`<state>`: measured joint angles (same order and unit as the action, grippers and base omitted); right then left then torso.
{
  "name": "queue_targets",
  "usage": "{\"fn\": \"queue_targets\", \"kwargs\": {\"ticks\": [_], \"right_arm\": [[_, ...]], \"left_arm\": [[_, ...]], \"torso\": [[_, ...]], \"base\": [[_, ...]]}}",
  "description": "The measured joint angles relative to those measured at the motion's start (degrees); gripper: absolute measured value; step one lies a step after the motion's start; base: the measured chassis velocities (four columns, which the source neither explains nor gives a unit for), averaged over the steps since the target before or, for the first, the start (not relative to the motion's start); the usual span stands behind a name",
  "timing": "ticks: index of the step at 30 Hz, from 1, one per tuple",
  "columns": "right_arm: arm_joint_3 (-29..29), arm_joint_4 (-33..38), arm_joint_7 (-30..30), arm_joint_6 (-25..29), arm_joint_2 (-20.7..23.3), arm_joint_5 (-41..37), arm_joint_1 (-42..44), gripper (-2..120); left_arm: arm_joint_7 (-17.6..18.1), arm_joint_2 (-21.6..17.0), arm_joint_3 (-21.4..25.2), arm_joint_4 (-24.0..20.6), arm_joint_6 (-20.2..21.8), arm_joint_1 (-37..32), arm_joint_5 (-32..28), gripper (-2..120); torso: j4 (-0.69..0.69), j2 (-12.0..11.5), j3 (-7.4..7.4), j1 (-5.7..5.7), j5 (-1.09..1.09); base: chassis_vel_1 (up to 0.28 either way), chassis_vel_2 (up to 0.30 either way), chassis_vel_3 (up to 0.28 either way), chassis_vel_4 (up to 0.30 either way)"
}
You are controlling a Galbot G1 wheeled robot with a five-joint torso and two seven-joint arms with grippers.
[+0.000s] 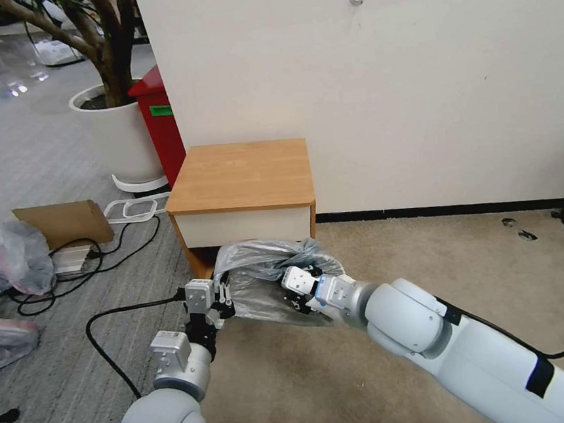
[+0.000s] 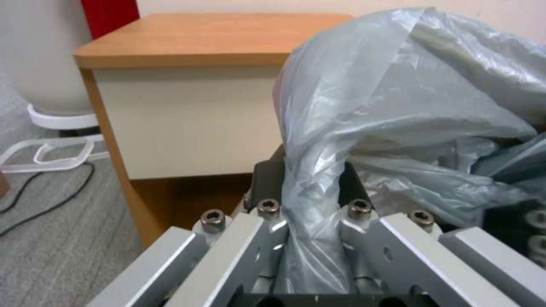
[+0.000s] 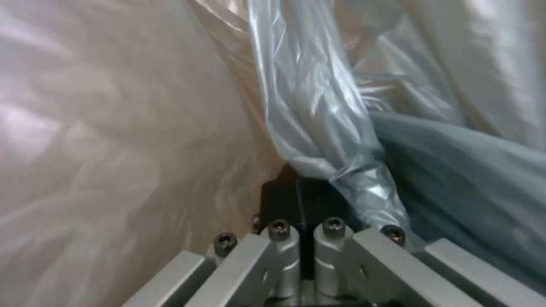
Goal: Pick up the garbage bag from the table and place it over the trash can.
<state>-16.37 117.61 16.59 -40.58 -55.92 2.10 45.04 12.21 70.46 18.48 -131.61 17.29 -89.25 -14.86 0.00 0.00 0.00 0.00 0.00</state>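
Here the garbage bag (image 1: 264,275) hangs stretched between both grippers, low in front of the wooden nightstand (image 1: 242,175), below its white drawer front. The left gripper (image 1: 223,303) has its fingers (image 2: 267,181) pinched on a gathered fold at the bag's left edge. The right gripper (image 1: 298,300) reaches in from the right, its fingers (image 3: 284,200) pressed together with film bunched against them.

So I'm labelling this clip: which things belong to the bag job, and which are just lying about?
Job: translucent grey plastic garbage bag, pinched by left gripper and right gripper; honey-brown wooden table.
Lying about: red bin, round white planter, flat cardboard piece, black cables.
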Motion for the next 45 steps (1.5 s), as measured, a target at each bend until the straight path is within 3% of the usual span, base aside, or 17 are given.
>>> {"fn": "queue_targets", "kwargs": {"ticks": [10, 29, 45], "right_arm": [[-2.4, -4.0, -3.9, 0.1, -1.3, 2.6, -0.6, 0], [-4.5, -10.0, -3.9, 0.1, -3.3, 6.7, -1.6, 0], [-4.8, -14.4, -3.8, 0.1, -3.9, 5.4, -2.9, 0]], "left_arm": [[-0.1, -0.2, -3.3, -0.6, -0.8, -0.4, 3.3, 5], [-0.1, -0.1, -4.9, -3.0, -0.5, -1.6, 3.5, 5], [-1.5, 0.3, -6.6, -3.4, -0.6, -1.8, 6.1, 5]], "torso": [[0.0, 0.0, 0.0, 0.0, 0.0], [0.0, 0.0, 0.0, 0.0, 0.0], [0.0, 0.0, 0.0, 0.0, 0.0]], "base": [[0.0, 0.0, 0.0, 0.0], [0.0, 0.0, 0.0, 0.0], [0.0, 0.0, 0.0, 0.0]]}}
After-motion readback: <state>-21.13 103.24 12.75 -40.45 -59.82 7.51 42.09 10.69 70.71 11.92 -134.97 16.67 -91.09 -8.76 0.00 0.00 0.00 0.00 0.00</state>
